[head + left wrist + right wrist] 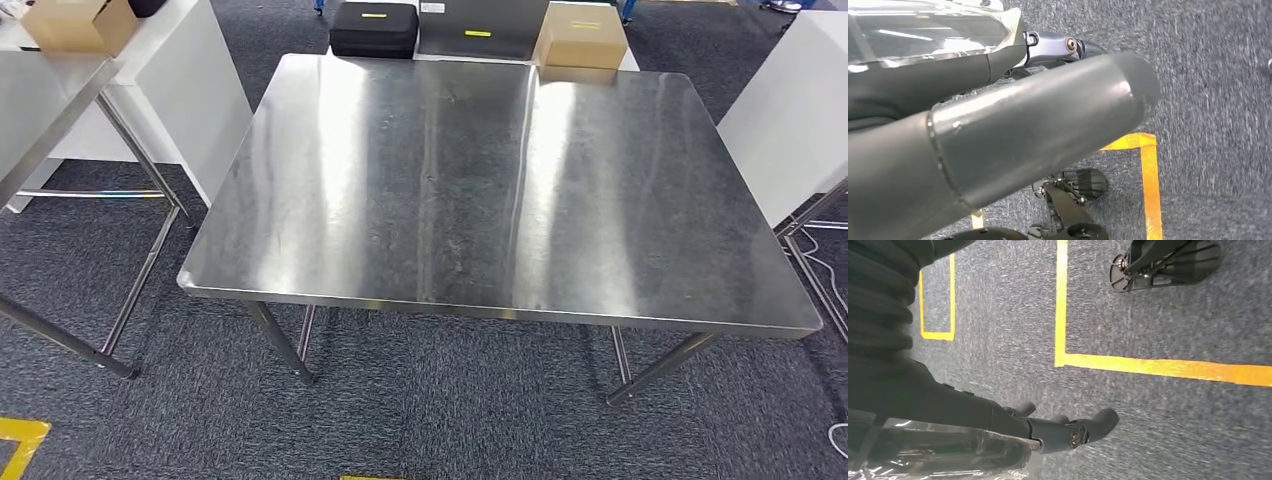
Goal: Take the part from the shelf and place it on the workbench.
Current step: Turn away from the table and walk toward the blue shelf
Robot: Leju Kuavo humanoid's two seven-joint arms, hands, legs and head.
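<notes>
Head view: bare brushed-steel workbench (500, 190); both hands (998, 140) (1068, 432) open and empty.

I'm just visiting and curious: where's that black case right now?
In the head view the black case sits beyond the far edge of the steel workbench, towards the left, beside a dark grey box, with a cardboard box further right.

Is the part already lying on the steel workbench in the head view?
No, the workbench top shows bare steel with reflections and nothing resting on it.
</notes>
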